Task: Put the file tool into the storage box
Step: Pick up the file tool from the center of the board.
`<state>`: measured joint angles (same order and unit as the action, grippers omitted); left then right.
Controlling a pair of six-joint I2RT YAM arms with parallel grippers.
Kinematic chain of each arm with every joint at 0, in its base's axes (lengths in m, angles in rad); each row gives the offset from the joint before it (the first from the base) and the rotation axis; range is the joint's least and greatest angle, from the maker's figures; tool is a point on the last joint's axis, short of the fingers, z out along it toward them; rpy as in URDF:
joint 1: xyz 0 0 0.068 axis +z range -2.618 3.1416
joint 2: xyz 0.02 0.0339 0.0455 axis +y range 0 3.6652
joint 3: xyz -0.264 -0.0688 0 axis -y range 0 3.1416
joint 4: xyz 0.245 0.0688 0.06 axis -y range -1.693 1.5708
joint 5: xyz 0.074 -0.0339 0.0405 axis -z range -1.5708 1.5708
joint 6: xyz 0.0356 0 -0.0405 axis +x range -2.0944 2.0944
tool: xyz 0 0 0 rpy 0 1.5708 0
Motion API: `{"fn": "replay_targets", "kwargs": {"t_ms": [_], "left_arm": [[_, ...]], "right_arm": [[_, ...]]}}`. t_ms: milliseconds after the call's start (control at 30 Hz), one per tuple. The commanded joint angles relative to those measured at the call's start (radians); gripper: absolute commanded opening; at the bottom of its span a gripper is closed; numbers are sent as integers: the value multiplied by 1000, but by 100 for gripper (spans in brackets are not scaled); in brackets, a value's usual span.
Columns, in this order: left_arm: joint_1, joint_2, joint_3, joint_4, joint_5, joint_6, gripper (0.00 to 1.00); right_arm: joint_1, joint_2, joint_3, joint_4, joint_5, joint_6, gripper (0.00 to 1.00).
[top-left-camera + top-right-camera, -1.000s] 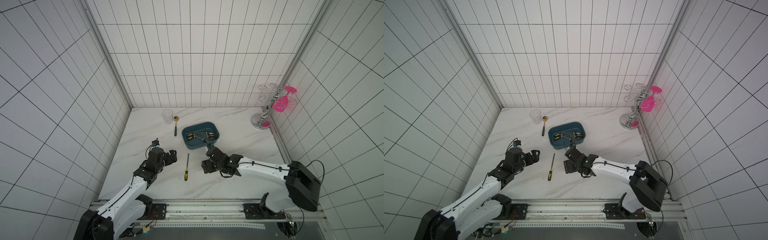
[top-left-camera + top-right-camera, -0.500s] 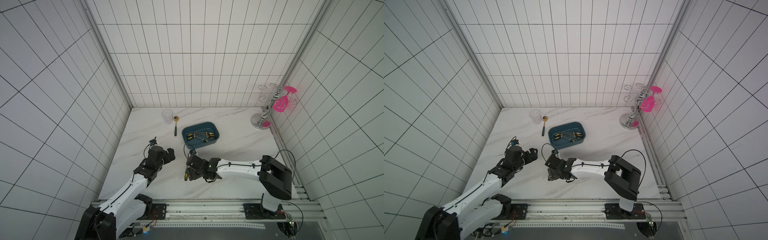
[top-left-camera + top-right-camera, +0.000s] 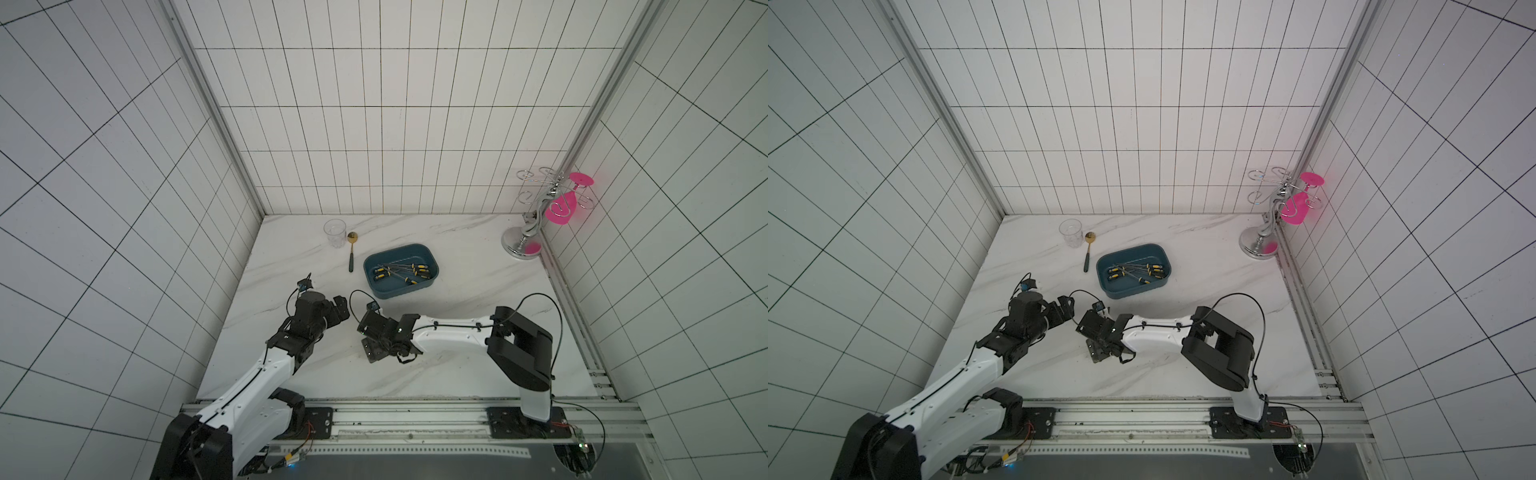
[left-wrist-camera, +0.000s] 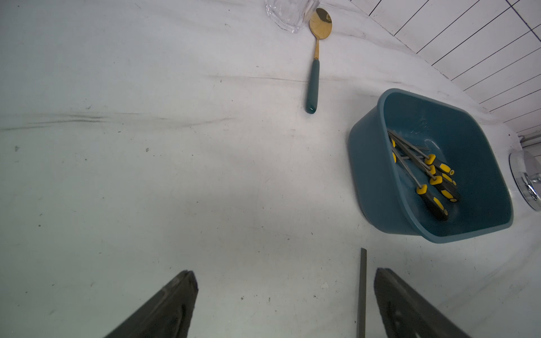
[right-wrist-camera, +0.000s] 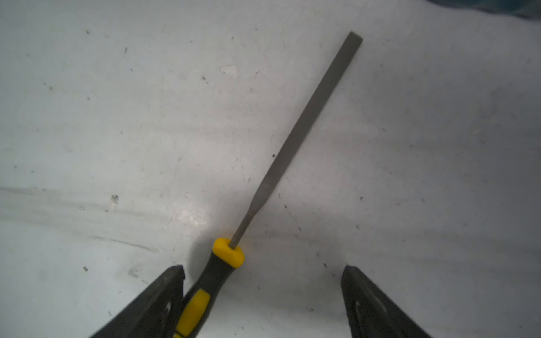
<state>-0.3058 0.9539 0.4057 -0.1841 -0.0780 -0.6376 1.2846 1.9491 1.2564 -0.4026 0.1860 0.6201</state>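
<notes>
One file tool (image 5: 295, 137) flat on a white marble tabletop (image 5: 117, 117), between the wide-open fingers of the right claw (image 5: 263, 270).
Nothing gripped: black-and-yellow handle close beside one finger (image 5: 158, 301), well clear of the other, grey blade pointing out past the fingertips. Left claw (image 4: 284, 276) just beside the right, also spread open and empty, blade tip showing near one of its fingers in the left wrist view. Ahead of both claws, apart from the file tool, dark teal storage box (image 4: 371, 181) holding several more yellow-handled files (image 4: 433, 181). Farther ahead, gold spoon (image 4: 317, 44) with teal handle beside a clear glass (image 4: 289, 14).
</notes>
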Motion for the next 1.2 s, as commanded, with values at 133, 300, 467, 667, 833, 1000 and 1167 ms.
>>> {"fn": "replay_targets", "kwargs": {"t_ms": [133, 300, 467, 667, 833, 1000, 1167], "left_arm": [[5, -11, 15, -8, 6, 1, 98], [5, -9, 14, -5, 10, 1, 98], [5, -9, 15, -5, 17, 3, 99], [5, -18, 12, -6, 17, 3, 99], [5, -18, 12, -6, 19, 1, 98], [5, -22, 11, -8, 20, 3, 99], [7, -24, 11, -8, 20, 3, 99]], "right_arm": [[12, -20, -2, -102, 96, -12, 88], [6, -95, -79, -113, 141, -17, 87], [0, -142, -122, -96, 131, -32, 84], [-1, -150, -120, -43, 29, -34, 81], [3, -132, -94, -28, -12, -11, 78], [4, -70, -10, -143, 11, 7, 74], [10, -50, 6, -170, 16, 13, 75]]}}
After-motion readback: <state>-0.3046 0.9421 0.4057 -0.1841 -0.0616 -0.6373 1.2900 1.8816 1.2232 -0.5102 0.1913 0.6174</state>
